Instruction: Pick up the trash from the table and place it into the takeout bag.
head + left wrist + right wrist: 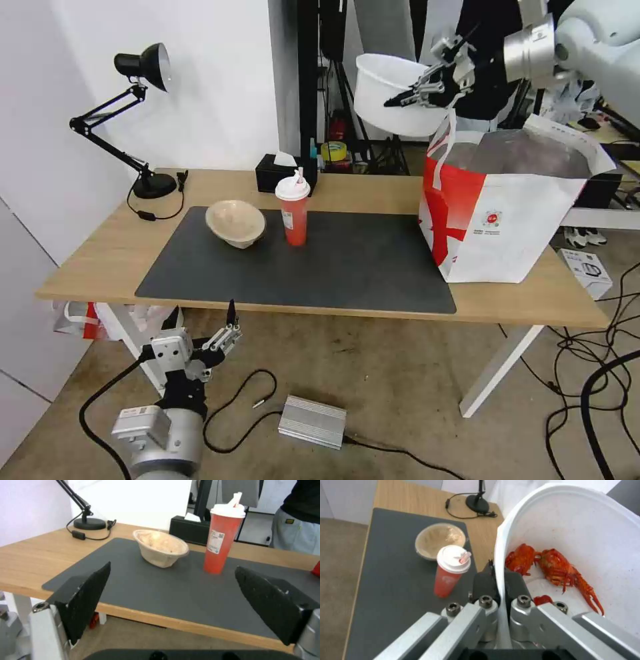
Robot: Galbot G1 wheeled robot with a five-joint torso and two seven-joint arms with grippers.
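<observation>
My right gripper (410, 95) is shut on the rim of the large white bowl (390, 93), held high in the air left of the takeout bag's (507, 220) open top. In the right wrist view the bowl (586, 542) holds red crayfish scraps (553, 567), and the fingers (486, 580) pinch its wall. The red drink cup (294, 213) with a white lid and the beige pulp bowl (235, 223) stand on the dark mat (320, 273) of the table (87, 267). My left gripper (223, 330) hangs open in front of the table's front edge, above the height of its top, its pads (90, 590) facing the cup (220, 542) and bowl (161, 547).
A black desk lamp (143, 127) and a black tissue box (277, 175) stand at the table's back. On the floor lie a silver box (312, 421), cables (600, 360) and a red-white plastic bag (77, 320). A person (296, 517) stands behind the table.
</observation>
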